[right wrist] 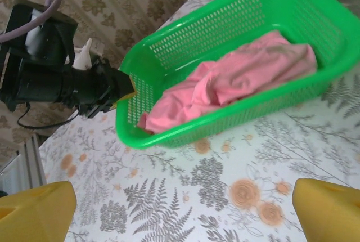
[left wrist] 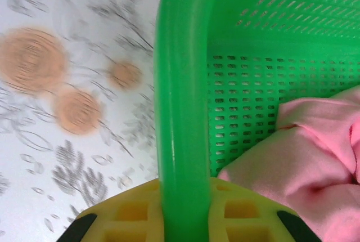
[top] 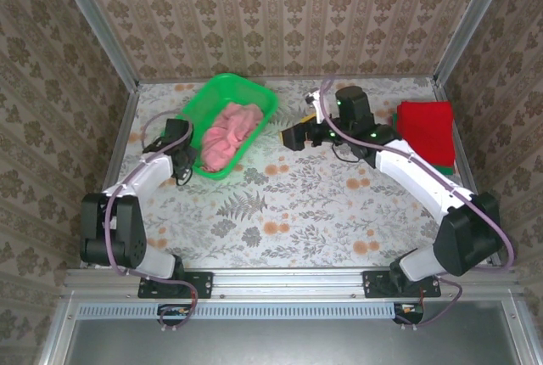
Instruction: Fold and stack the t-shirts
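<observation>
- Pink shirt point(top: 227, 134) lies crumpled in the basket point(top: 254, 95) at the back-left of the table point(top: 280, 212). It is not yet spread or folded.
- Left gripper point(left wrist: 183, 222) straddles the basket's left rim, with 1 yellow finger point(left wrist: 132, 219) outside and 1 inside. Its jaws look clamped on the rim.
- Right gripper point(right wrist: 180, 214) hovers over the table just right of the basket. Its jaws are wide apart, hold nothing, and face the shirt.
- Step in hand, my read: the left arm drags the basket by its rim while the shirt stays inside.
- To lift the shirt out later:
  - Go over the right rim, not into it.
  - Come down on a high fold near the shirt's middle.
  - Pinch cloth only and keep the fingertips off the mesh floor.
  - Lift straight up until the cloth clears the rim, then carry it to the table in front of the basket.
- The left needs a firm hold, or the basket may tip or slide with the pull.
- In the way of a later lift: the basket's right wall stands between the right gripper and the shirt. Cloth could also snag in the mesh holes.
- Around: the red shirt point(top: 424, 123) lies folded at far right on top of the green shirt point(top: 443, 165), 2 in a stack well apart from the basket.
- The right forearm runs near that stack, so swing clear of it.
</observation>
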Robot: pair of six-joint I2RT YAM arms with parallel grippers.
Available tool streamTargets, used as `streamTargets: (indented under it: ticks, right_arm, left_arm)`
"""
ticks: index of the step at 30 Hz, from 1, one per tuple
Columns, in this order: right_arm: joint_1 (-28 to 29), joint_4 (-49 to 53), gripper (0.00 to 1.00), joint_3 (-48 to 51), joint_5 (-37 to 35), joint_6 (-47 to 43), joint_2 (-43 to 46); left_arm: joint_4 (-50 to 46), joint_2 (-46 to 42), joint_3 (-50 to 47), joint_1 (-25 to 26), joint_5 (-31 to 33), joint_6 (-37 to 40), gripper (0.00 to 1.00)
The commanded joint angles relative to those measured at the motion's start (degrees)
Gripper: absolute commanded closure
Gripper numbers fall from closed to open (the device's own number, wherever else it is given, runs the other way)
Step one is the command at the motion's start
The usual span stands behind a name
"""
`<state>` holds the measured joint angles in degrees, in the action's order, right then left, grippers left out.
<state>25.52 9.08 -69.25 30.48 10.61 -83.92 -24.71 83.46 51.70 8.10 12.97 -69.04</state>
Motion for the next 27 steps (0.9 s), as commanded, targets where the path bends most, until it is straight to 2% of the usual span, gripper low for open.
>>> streamTargets:
  ticks: [1, 7, 13, 19, 27]
  right_arm:
    - [1.74, 0.78, 0.00, -2.70, 0.90, -0.50, -2.24]
    - [3.37, 0.49, 0.00, -3.36, 0.76, -1.42, -3.33]
    - [6.31, 4.88, 0.00, -7.98, 2.04, -5.28, -4.93]
    - [7.18, 5.77, 0.00, -10.11, 1.78, -5.23, -6.18]
    - [7.18, 7.15, 0.00, -11.34, 1.26, -6.01, -7.13]
  left_arm:
    - [-4.44, -1.88, -2.28, -4.31, 5.13, -7.42, 1.00]
    - [-3.41, -1.30, -2.36, -12.97, 2.95, -5.93, 1.00]
    - [-2.65, 3.61, 0.65, -20.56, -1.11, -5.50, 1.00]
    - [-3.43, 10.29, 7.12, -23.75, -3.39, -4.34, 1.00]
    - [-5.61, 19.05, 15.37, -23.93, -5.13, -6.53, 1.00]
